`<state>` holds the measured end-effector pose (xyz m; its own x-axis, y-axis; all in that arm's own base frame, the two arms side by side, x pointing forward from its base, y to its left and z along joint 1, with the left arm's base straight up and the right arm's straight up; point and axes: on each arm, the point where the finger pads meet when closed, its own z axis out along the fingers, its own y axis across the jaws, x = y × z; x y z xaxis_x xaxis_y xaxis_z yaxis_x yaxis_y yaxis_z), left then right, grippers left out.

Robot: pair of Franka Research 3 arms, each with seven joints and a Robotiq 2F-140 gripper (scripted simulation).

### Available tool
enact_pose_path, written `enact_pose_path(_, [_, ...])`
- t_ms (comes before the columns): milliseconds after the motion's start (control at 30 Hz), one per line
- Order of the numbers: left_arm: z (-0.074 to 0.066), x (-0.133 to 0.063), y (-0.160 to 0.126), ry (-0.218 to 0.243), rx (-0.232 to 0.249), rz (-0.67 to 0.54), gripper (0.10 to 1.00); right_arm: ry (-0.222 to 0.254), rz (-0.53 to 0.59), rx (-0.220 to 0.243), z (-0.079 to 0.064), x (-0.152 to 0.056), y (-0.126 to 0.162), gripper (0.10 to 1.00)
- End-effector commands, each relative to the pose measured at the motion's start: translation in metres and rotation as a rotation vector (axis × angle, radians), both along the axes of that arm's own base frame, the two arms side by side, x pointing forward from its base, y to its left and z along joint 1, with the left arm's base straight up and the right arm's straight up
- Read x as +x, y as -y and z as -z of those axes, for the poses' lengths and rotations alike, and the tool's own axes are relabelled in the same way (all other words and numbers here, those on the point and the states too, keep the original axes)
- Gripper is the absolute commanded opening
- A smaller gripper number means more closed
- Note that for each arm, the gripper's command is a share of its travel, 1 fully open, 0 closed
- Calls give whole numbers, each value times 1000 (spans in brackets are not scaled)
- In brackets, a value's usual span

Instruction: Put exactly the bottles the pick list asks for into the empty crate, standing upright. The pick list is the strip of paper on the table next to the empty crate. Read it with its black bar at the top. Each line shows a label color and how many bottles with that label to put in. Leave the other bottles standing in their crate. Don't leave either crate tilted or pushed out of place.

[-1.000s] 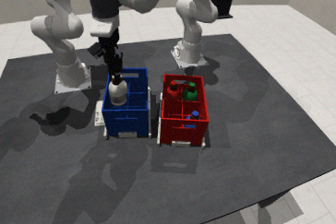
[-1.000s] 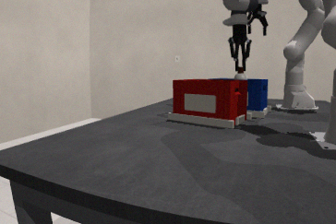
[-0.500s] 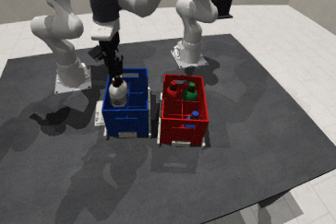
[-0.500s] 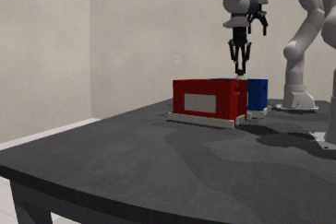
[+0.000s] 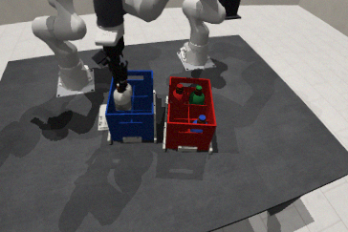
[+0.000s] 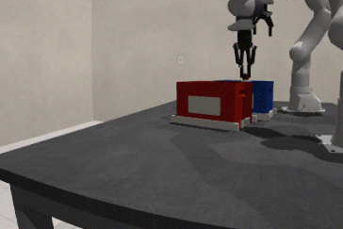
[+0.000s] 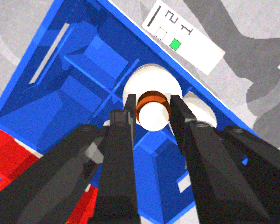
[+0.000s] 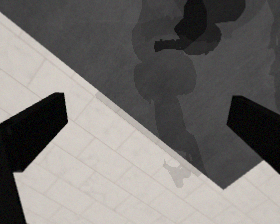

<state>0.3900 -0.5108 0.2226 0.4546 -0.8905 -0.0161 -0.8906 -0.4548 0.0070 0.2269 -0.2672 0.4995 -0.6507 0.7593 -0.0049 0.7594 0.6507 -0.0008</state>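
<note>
My left gripper (image 5: 122, 85) (image 6: 245, 74) (image 7: 152, 107) is shut on the neck of a white bottle (image 5: 123, 99) (image 7: 151, 77), upright within the blue crate (image 5: 143, 130) (image 6: 264, 95); its base is hidden. A second white bottle (image 7: 203, 111) is beside it in the left wrist view. The paper strip (image 5: 102, 119) (image 7: 206, 60) beside this crate reads white 2, green 1. The red crate (image 5: 188, 137) (image 6: 184, 93) holds a red bottle (image 5: 179, 94), a green bottle (image 5: 197, 97) and a blue bottle (image 5: 202, 118). My right gripper (image 6: 263, 32) (image 8: 148, 109) is open and empty, high up.
The crates stand side by side with a narrow gap, both level, with pale low strips at their bases. Blue dividers stand around the held bottle. The right wrist view shows the table edge (image 8: 98, 95) and floor. The robot bases (image 5: 76, 82) (image 5: 196, 60) stand behind the crates.
</note>
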Motion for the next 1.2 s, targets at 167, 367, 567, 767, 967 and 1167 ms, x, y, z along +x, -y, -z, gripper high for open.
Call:
enact_pose_path(167, [3, 5, 3, 14, -11, -5, 99, -3, 4, 3, 0, 0, -1, 1000])
enact_pose_path(367, [8, 5, 3, 14, -11, -5, 99, -3, 4, 3, 0, 0, -1, 1000])
enact_pose_path(567, [13, 5, 3, 14, -11, -5, 99, -3, 4, 3, 0, 0, -1, 1000])
enact_pose_path(767, [18, 5, 3, 14, -11, -5, 99, -3, 4, 3, 0, 0, -1, 1000])
enact_pose_path(967, [20, 5, 3, 14, -11, -5, 99, -3, 4, 3, 0, 0, -1, 1000])
enact_pose_path(1167, [23, 5, 3, 14, -11, -5, 99, -3, 4, 3, 0, 0, -1, 1000])
